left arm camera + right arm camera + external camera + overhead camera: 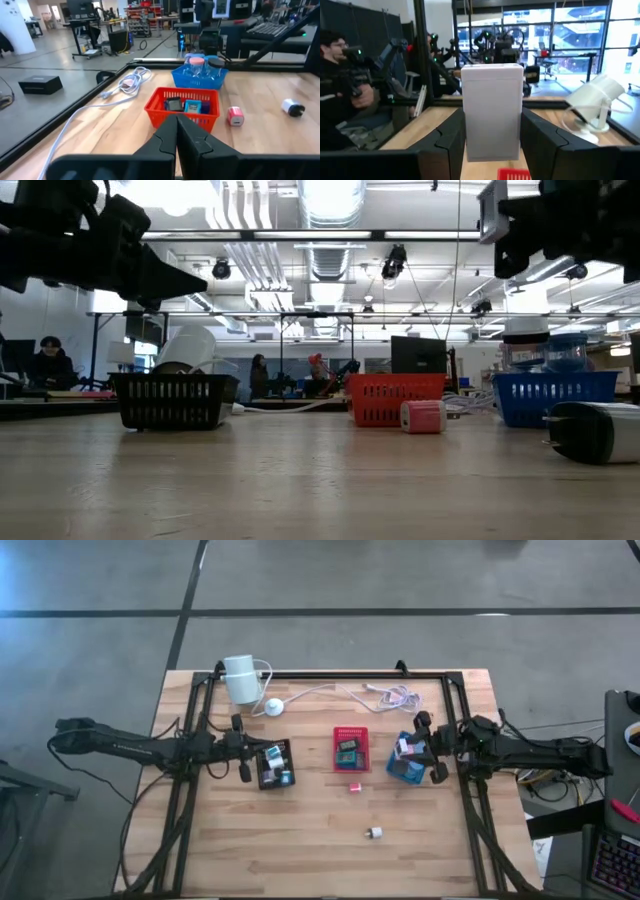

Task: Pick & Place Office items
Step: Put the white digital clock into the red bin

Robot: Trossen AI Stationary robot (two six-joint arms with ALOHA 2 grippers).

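1. A wooden table stands on a grey floor. The low view looks across it into a workshop with ceiling ducts, where people sit far back.
2. Three trays sit in a row across the middle: a black tray, a red tray and a blue tray.
3. A white cylinder device lies near the far edge, and its cable trails toward the right.
4. The left gripper hangs just left of the black tray. Its fingers are pressed together and hold nothing.
5. The right gripper hovers over the blue tray, pinching a white block upright between its fingers.
6. The black tray holds several small pieces, white and blue among them.
7. The red tray holds a small dark device and a blue block side by side.
8. The blue tray holds clear jars with pink, blue and dark lids, standing above its rim.
9. A pink block lies on the bare wood just in front of the red tray.
10. A white-and-dark piece lies alone nearer the front edge, well apart from the trays.
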